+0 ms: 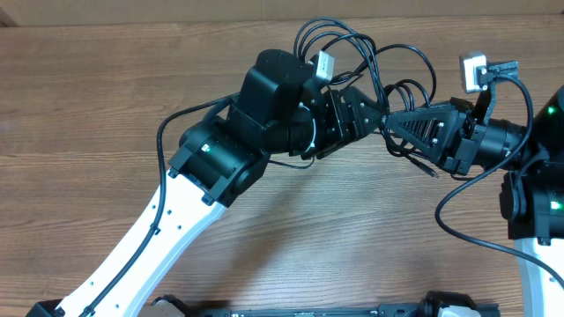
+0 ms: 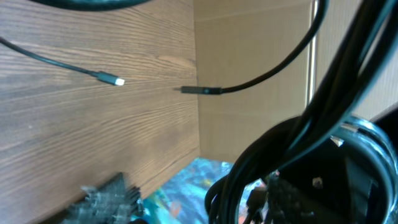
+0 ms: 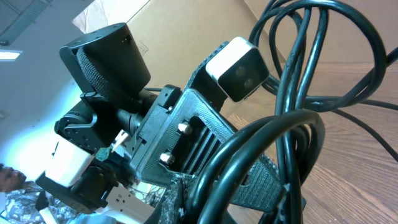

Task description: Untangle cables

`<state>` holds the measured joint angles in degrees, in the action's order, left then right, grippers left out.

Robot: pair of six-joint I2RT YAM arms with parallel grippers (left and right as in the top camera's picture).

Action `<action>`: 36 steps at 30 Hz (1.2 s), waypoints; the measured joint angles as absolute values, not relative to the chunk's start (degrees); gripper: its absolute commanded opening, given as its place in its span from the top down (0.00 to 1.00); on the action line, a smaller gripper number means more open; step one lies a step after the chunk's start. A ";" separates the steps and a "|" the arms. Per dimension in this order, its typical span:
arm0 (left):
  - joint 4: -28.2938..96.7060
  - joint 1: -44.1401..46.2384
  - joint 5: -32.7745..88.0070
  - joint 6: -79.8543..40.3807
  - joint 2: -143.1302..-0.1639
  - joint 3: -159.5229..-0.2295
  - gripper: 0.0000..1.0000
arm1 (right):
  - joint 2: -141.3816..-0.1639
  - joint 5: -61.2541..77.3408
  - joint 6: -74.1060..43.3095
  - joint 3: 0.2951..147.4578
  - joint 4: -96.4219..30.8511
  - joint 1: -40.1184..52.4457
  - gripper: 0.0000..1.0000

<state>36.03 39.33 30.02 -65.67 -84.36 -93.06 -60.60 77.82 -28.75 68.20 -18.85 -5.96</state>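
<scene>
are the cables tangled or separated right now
tangled: the cables loop over one another in a tight bundle in the right wrist view, and overhead shows overlapping coils, not separate cords

left arm: white link, black joints | status light: green | wrist camera: white, perhaps grey-faced

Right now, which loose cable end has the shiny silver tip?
The silver-tipped cable end on the left of the left wrist view. The other cable end to its right finishes in an all-black plug.
</scene>
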 measured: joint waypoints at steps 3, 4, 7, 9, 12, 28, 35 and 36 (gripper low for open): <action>35.73 39.77 29.98 -66.06 -84.36 -93.06 0.56 | -60.60 77.97 -28.84 68.20 -18.94 -5.93 0.96; 35.57 39.81 29.98 -66.02 -84.36 -93.06 0.56 | -60.60 78.00 -28.86 68.20 -18.90 -5.96 0.96; 35.51 40.18 29.95 -66.08 -84.36 -93.06 0.57 | -60.60 78.22 -28.91 68.20 -18.90 -5.96 0.96; 35.38 40.45 29.93 -66.15 -84.40 -93.06 0.58 | -60.60 78.63 -28.93 68.20 -18.87 -5.96 0.96; 34.22 40.91 29.80 -66.54 -84.55 -93.06 0.59 | -60.60 79.26 -29.21 68.20 -18.87 -5.96 0.96; 33.36 41.93 29.78 -67.44 -85.38 -93.06 0.58 | -60.60 79.68 -30.04 68.20 -18.83 -5.96 0.96; 33.36 41.87 29.85 -67.48 -85.38 -93.06 0.56 | -60.60 79.02 -30.02 68.20 -18.63 -5.93 0.96; 33.36 41.85 29.93 -67.48 -85.38 -93.06 0.56 | -60.60 78.94 -29.98 68.20 -18.65 -5.96 0.96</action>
<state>33.36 41.85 29.93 -67.48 -85.38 -93.06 -60.60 78.94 -29.98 68.20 -18.65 -5.96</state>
